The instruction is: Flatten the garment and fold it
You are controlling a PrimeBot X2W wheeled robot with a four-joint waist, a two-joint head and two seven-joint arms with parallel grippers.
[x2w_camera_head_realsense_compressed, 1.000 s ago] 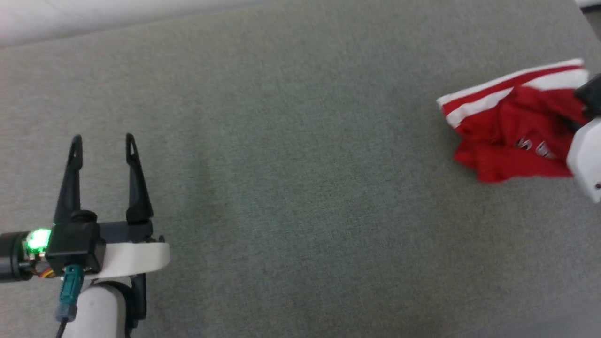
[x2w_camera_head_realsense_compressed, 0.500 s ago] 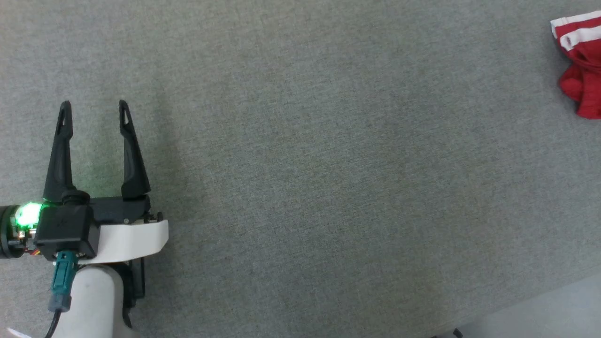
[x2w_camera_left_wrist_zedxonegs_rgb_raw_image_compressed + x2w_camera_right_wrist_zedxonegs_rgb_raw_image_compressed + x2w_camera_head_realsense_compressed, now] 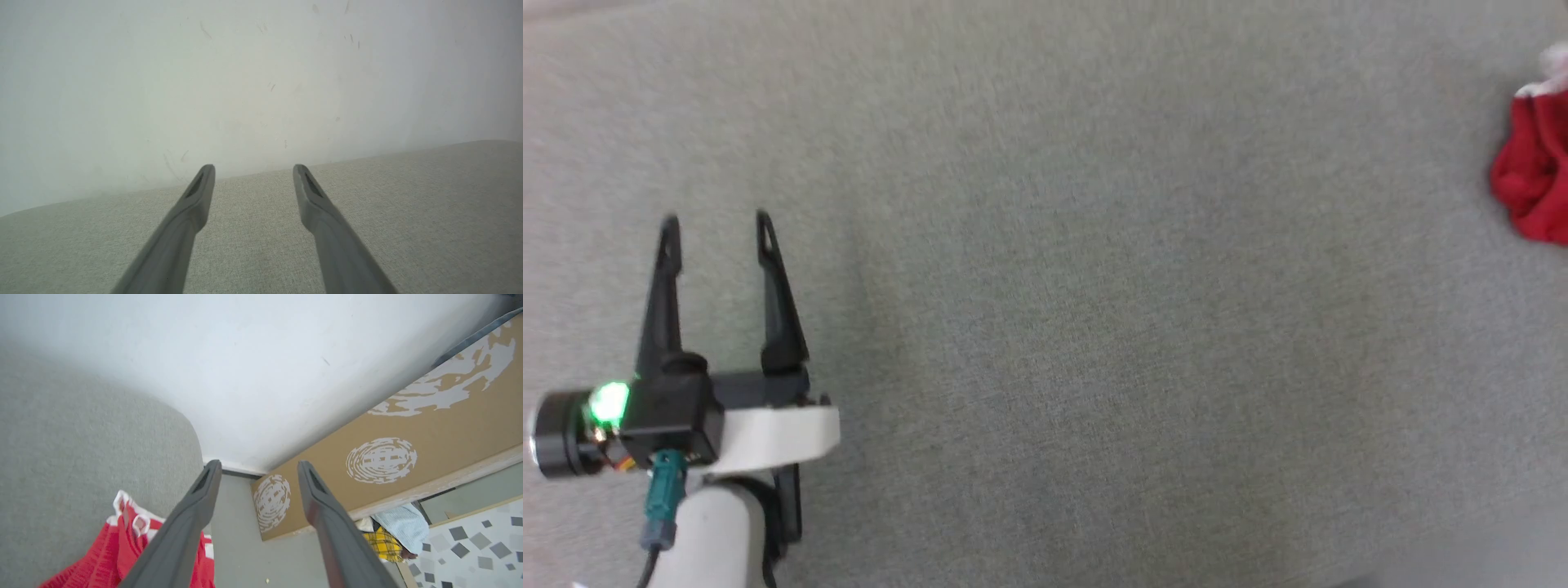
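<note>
the garment [image 3: 1534, 175] lies crumpled at the far right edge of the grey counter [image 3: 1094, 327], well apart from the left gripper [image 3: 716, 219], whose fingers stand wide and empty. the right gripper [image 3: 258, 463], fingers also wide and empty, hangs near the red fabric. the right arm is the nearer one. the garment's long axis cannot be determined while it is bunched.

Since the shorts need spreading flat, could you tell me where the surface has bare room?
The wide grey fabric surface between the left tool and the crumpled red shorts is bare. Crowded: the lower left by that tool, and the right edge where the shorts lie.
</note>
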